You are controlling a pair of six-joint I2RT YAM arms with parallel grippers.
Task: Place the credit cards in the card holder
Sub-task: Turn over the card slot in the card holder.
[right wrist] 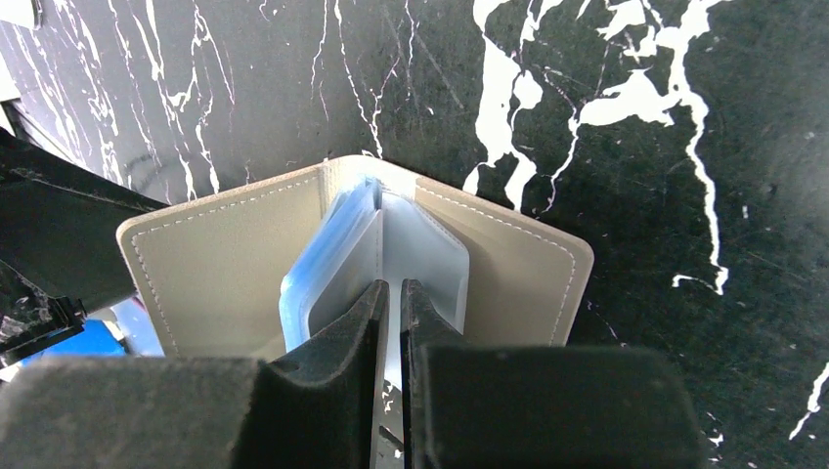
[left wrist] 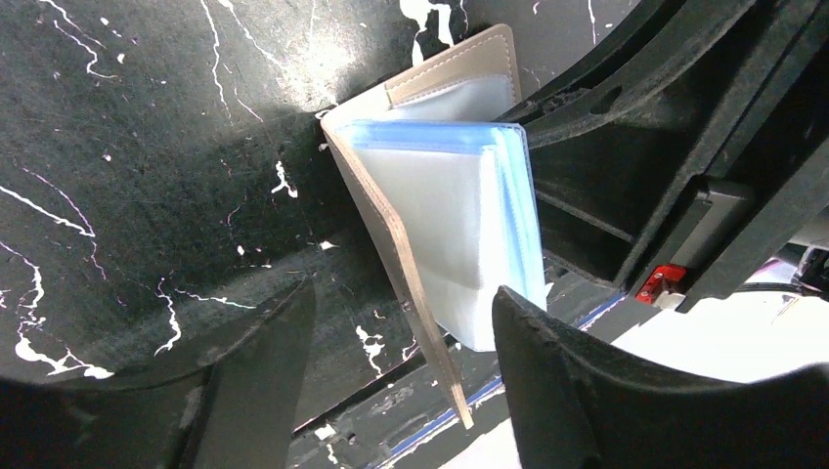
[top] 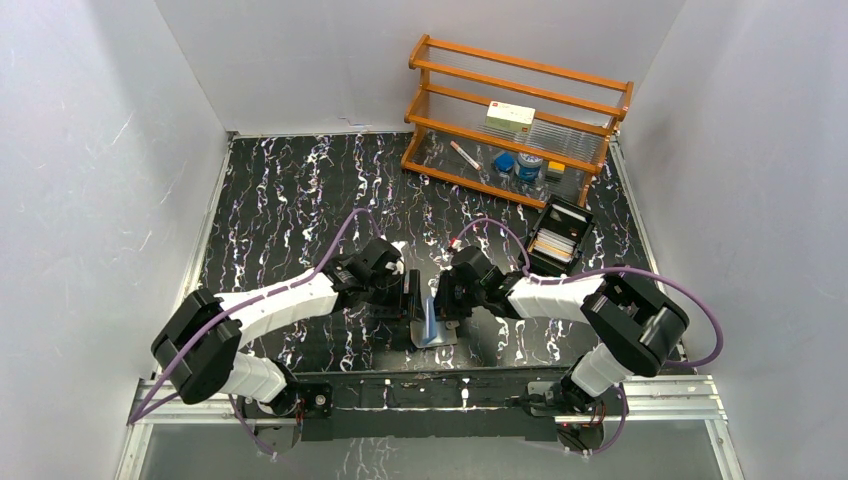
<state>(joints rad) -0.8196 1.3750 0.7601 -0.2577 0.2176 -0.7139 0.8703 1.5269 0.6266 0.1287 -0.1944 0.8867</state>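
Card holder (top: pixel 432 330): where is it sitting? (op.)

It is gaping in a V near the front edge of the bench (top: pixel 280 200), between your two claws, bluish clear sleeves fanning out from the beige covers. Whether it is resting on the bench or hanging lifted, I cannot tell. (obs.)

What are the claws doing? (op.)

Your right claw (right wrist: pixel 394 288) is clenching on one clear sleeve in the middle of the card holder, jaws nearly meeting around it. Your left claw (left wrist: pixel 403 313) is hanging released, jaws spread wide, the edge of one cover lying between them; I cannot tell whether a finger is touching it. (obs.)

Credit cards (top: pixel 553 247)? (op.)

The credit cards are standing as pale faces in the black tray (top: pixel 568 212), well apart from the card holder and just in front of the wooden rack (top: pixel 528 64). Whether any card is sitting in a sleeve, I cannot tell. (obs.)
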